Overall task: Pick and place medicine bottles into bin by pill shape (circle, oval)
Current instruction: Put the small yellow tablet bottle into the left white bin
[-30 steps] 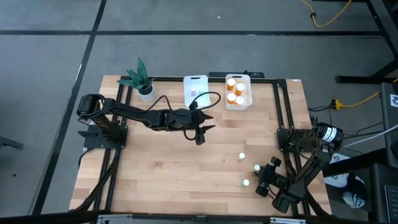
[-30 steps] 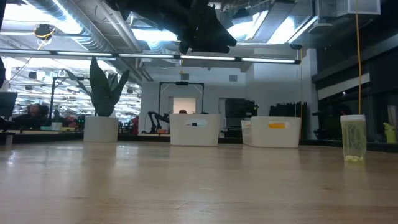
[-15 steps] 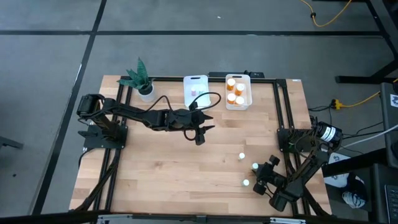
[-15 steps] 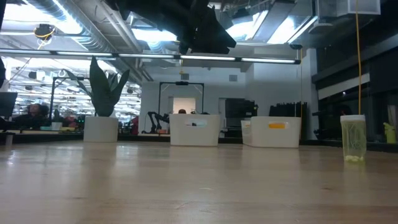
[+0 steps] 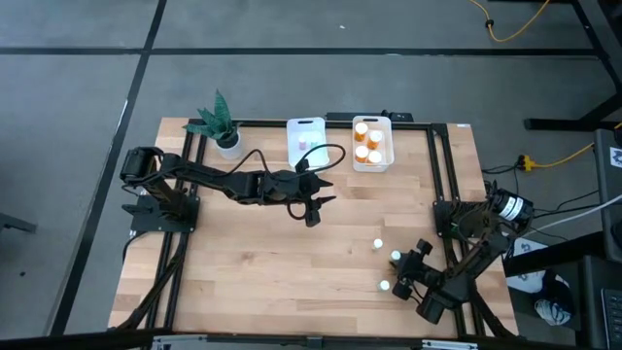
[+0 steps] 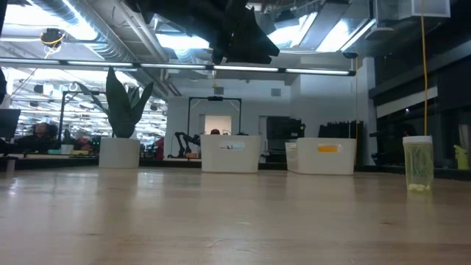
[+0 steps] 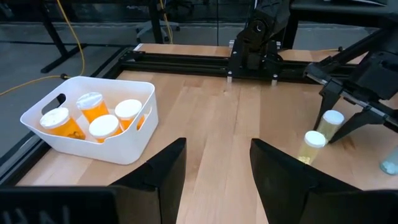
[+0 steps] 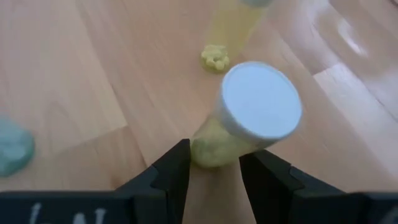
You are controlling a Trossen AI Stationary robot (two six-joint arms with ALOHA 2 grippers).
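Black right gripper (image 5: 401,275), near the table's right front corner, has its fingers apart around a small pale yellow bottle with a white cap (image 8: 249,118); gripping is unclear. Two like bottles (image 5: 378,244) stand beside. Left gripper (image 5: 312,212) hangs open mid-table. Orange bottles (image 7: 93,118) fill a white bin (image 7: 134,146) at the back edge.

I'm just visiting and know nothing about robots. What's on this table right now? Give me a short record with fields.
Surface: pale wooden table
Left bin: white plastic bin, contents unclear
Right bin: white plastic bin holding four orange white-capped medicine bottles
Loose bottles: three small pale white-capped medicine bottles standing near the right arm
Left gripper: open, empty, above mid-table
Right gripper: open, one pale bottle between its fingers
Other: potted green plant at back left
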